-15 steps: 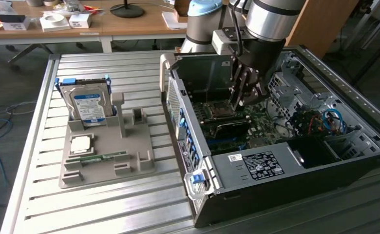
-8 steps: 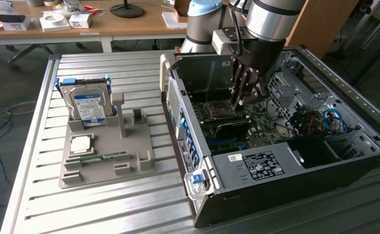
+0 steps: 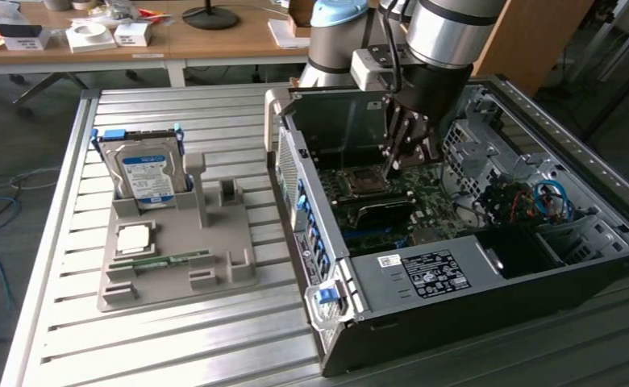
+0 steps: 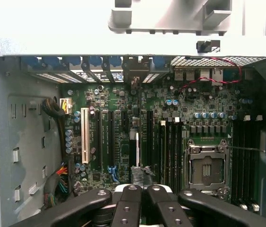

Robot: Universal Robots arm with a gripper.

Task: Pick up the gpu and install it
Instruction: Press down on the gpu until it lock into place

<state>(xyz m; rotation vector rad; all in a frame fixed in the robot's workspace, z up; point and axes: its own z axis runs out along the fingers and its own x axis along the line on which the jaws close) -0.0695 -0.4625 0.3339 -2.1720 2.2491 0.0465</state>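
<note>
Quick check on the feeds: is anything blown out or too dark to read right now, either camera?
Wrist view: the area beyond the case wall is blown out to white, while the motherboard is evenly lit and legible; the fingers are dark in the foreground. Exterior view: soft even daylight, the aluminium table shows mild sheen, and the case interior near the gripper sits in shadow.

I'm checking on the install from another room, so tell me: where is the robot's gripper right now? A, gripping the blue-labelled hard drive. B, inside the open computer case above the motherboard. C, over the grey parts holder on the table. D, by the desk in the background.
B: the exterior view has the gripper reaching down into the open computer case, just above the motherboard and away from the grey parts holder.
</note>
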